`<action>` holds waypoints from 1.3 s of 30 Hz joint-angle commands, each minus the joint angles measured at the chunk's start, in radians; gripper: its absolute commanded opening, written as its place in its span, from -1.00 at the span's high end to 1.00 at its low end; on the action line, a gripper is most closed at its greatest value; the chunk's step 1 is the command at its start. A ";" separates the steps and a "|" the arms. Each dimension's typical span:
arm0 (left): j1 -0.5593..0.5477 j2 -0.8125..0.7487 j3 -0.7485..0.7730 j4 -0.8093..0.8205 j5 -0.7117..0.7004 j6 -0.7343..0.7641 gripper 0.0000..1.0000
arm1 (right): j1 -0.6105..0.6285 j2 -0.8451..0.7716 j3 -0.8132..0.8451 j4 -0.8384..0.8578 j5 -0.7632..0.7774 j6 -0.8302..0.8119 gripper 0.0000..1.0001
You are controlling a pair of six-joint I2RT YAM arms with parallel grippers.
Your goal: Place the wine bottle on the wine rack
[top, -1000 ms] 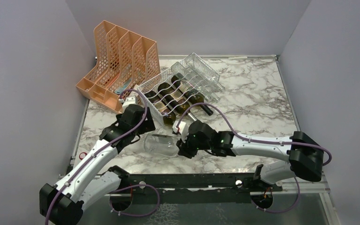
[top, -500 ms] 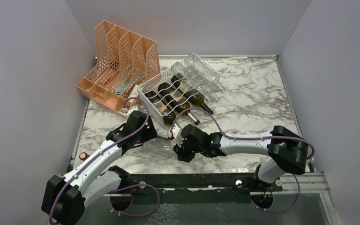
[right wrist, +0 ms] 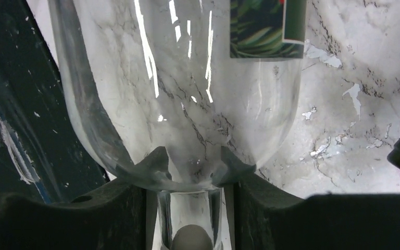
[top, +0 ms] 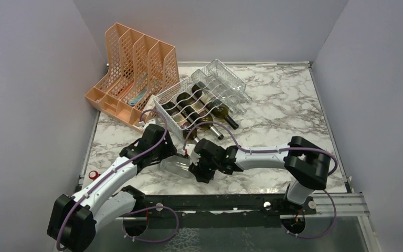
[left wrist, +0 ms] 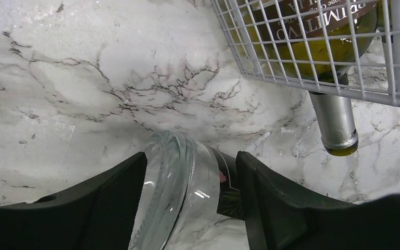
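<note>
A clear glass wine bottle [top: 177,165] lies on its side on the marble table in front of the wine rack [top: 163,106]. This white wire rack holds several dark bottles [top: 199,107]. My right gripper [top: 195,169] is shut on the bottle's neck [right wrist: 190,219], with the shoulder bulging just beyond its fingers. At the bottle's base, my left gripper [top: 169,155] is part open over the glass [left wrist: 187,182]. The rack's corner [left wrist: 302,67] sits at the upper right of the left wrist view.
An orange perforated file organizer [top: 134,68] stands at the back left beside the rack. A clear wire basket [top: 225,79] leans behind the rack. A dark bottle's neck [left wrist: 336,122] pokes out under the rack's edge. A small red object [top: 93,174] lies at the table's left edge.
My left gripper has slid onto the bottle's base and partly closed from wide open. My right gripper, holding the neck, has moved down.
</note>
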 commanded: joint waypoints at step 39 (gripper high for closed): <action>0.002 -0.217 0.590 -0.233 -0.522 0.221 -0.89 | 0.003 -0.567 0.017 0.099 0.310 0.020 0.98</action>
